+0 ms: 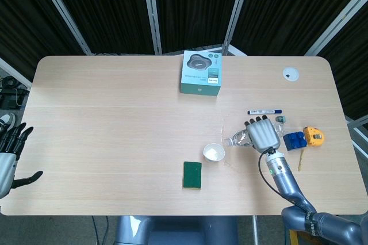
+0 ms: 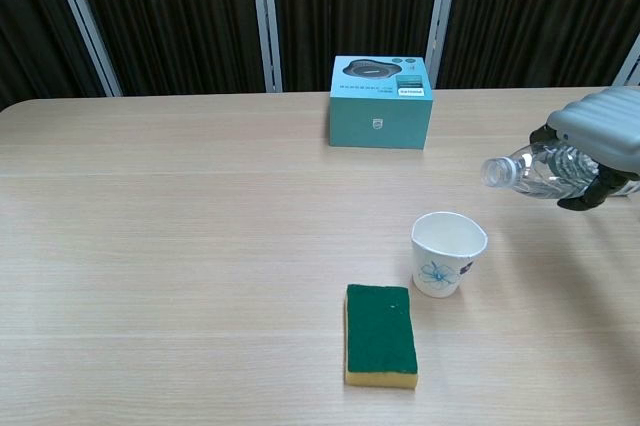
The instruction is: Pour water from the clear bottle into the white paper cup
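At the far left edge of the head view, the left hand (image 1: 12, 147) hangs off the table's side, fingers spread, holding nothing; well apart from all the work. It does not show in the chest view.

Mid-table, toward the back: teal box (image 1: 202, 72), upright, well clear of the pour.

Near front: green sponge (image 2: 381, 334) lying flat, just beside the white paper cup (image 2: 448, 253) on its front-left. Cup stands upright, mouth open, blue flower print facing the chest camera. Whether it holds any water cannot be told.

Right of the cup: clear bottle (image 2: 533, 173), uncapped, tipped nearly horizontal, neck pointing left toward the cup. The right hand (image 2: 601, 140) grips its body, fingers wrapped over the top. The bottle mouth sits above and to the right of the cup rim, not yet over the opening by my reading. No stream visible.

Far right: marker (image 1: 264, 111), blue blocks (image 1: 294, 140), yellow tape measure (image 1: 313, 136), all on the table beside the hand.

Risks, as judged:
- More tilt before the neck is over the cup sends water onto the table between cup and hand.
- The neck dropping low could clip the rim; a light paper cup tips easily.
- A thin bottle may buckle under the squeeze and gush.
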`<state>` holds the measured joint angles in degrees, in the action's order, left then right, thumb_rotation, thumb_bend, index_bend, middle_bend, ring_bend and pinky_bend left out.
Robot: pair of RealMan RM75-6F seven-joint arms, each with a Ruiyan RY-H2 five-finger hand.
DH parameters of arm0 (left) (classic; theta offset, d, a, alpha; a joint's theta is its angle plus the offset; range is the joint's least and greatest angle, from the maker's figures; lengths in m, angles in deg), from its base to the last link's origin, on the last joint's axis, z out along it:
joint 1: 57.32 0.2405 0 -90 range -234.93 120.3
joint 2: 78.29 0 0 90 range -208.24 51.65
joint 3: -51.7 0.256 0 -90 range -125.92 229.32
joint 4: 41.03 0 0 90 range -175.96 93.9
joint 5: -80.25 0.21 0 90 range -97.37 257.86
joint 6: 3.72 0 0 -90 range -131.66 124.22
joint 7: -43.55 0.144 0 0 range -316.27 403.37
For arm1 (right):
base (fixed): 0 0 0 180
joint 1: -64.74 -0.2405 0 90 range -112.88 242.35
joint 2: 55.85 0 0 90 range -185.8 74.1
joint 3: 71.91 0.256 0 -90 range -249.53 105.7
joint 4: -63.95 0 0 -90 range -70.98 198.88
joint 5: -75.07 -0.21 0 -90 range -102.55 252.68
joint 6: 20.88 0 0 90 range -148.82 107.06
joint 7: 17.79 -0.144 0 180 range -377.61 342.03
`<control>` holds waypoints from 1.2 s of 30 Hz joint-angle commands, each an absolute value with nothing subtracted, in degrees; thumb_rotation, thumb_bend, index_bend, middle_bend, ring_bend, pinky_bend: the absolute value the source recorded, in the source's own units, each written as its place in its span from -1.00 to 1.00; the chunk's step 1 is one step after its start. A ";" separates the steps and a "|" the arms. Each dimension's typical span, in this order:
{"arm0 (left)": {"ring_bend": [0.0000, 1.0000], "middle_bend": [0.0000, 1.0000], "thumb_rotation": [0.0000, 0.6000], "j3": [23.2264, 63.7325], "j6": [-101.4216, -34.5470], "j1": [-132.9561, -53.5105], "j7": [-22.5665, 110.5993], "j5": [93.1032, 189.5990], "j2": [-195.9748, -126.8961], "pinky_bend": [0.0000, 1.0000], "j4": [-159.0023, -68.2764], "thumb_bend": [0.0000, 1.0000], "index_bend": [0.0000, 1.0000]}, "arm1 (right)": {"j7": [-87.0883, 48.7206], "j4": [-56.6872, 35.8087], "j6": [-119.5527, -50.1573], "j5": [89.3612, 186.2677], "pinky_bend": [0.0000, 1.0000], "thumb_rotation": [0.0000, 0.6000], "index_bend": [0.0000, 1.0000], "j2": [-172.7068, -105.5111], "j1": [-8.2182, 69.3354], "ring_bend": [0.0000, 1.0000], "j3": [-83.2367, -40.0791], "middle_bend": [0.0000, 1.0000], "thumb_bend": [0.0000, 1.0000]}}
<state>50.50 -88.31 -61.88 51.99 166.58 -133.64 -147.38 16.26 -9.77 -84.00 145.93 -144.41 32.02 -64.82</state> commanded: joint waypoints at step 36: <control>-1.00 -1.00 1.00 50.53 -88.26 -61.86 52.07 166.47 -133.47 -1.00 -147.60 -1.00 -1.00 | 22.91 -9.10 -87.72 148.55 -0.09 1.00 0.08 -145.37 32.29 -0.01 -65.47 0.24 -0.41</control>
